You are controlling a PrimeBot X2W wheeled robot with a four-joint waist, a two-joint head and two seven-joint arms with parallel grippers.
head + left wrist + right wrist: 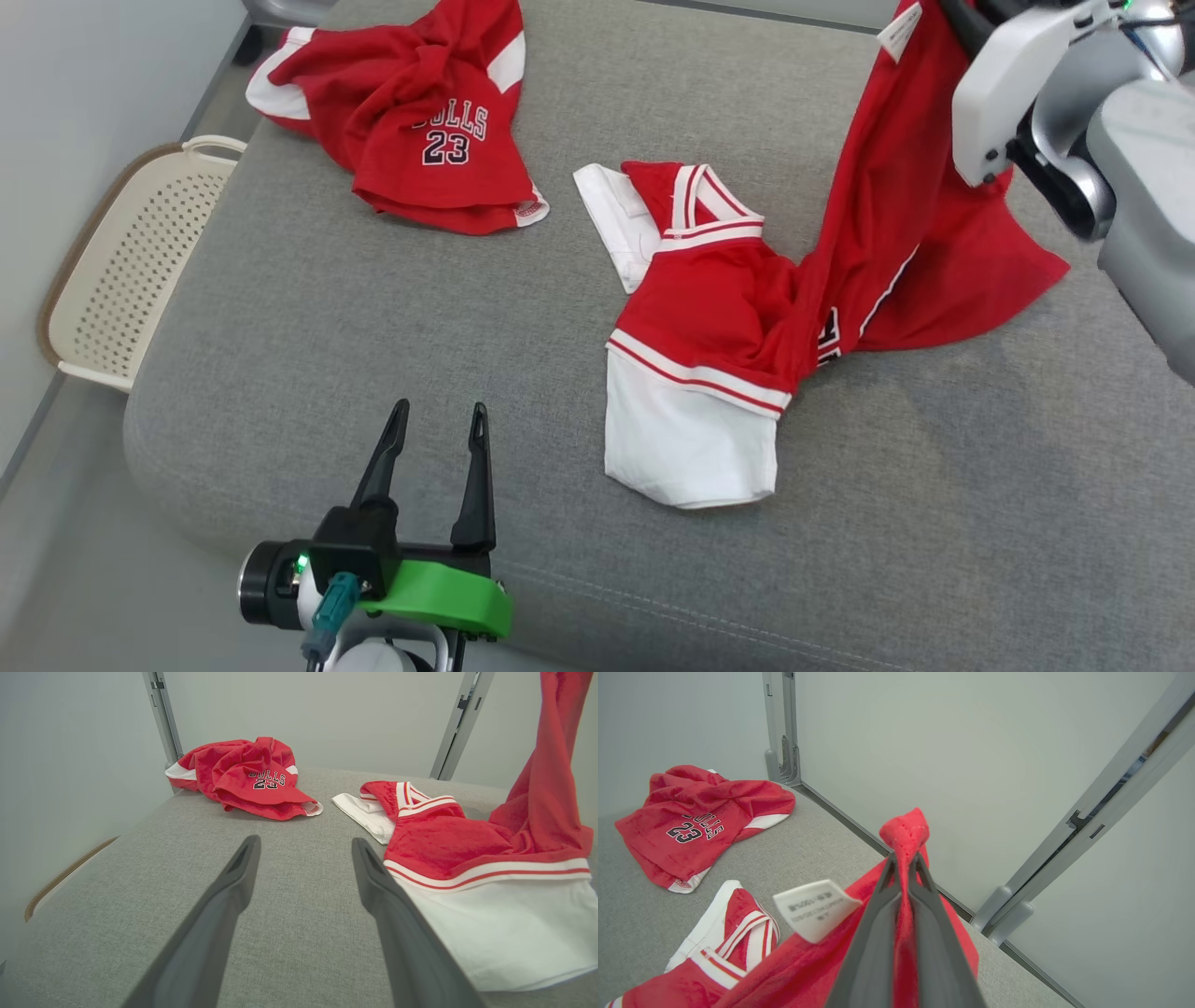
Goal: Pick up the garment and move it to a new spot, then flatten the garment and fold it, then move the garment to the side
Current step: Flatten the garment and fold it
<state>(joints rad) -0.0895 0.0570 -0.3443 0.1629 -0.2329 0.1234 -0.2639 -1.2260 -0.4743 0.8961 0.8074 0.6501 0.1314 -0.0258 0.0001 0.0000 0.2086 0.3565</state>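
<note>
Two tools show here. The right tool [903, 858] has its dark fingers pressed together on a fold of the red and white garment [709, 308], and a bunched red tip of cloth pokes out just past its fingertips. A white label [815, 907] sewn into the cloth sticks out just beside the left finger of that tool. From the pinch the red cloth hangs down in a taut, narrow drape to the grey surface [392, 308] below the tool. The rest of the garment lies there in a twisted heap: a red panel edged with red and white stripes, a white panel at its near end, and a striped neck or arm opening at its far end. The left tool [439, 415] is low over the near edge of the surface with its two fingers spread wide and nothing between them. The white panel lies well to the right of its right finger, with bare grey surface between the two. Well beyond the left tool's fingertips, a second red jersey [420, 112] printed "BULLS 23" lies crumpled, apart from the garment. Off the surface, to the left of that tool, stands a cream perforated basket [131, 261].
</note>
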